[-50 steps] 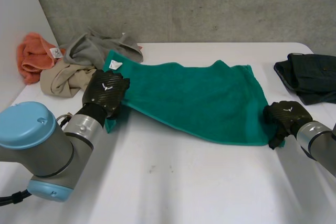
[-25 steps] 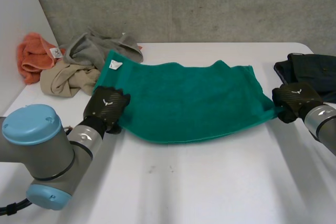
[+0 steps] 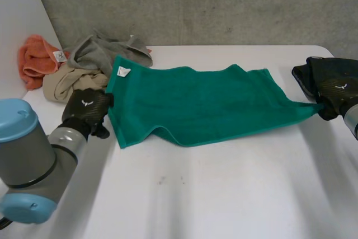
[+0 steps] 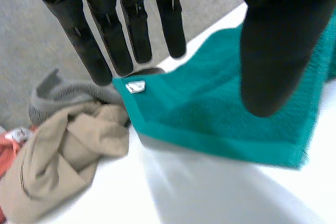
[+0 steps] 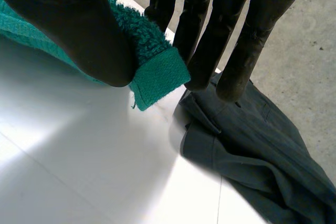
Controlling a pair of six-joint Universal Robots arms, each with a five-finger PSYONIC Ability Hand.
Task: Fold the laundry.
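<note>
while taut at one corner, teal towel (image 3: 196, 102)

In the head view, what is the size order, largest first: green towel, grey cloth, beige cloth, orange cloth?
1. green towel
2. grey cloth
3. beige cloth and orange cloth: too alike to rank

Cloth items, five: one green towel (image 3: 196, 104), one orange towel (image 3: 34, 60), one grey garment (image 3: 100, 51), one beige garment (image 3: 70, 82), one dark garment (image 5: 247, 161). White labels, two: first label (image 3: 123, 71) on the green towel, second label (image 3: 59, 56) on the orange towel. Black hands, two: left hand (image 3: 86, 110), right hand (image 3: 335, 90); white table (image 3: 224, 194), one.
</note>
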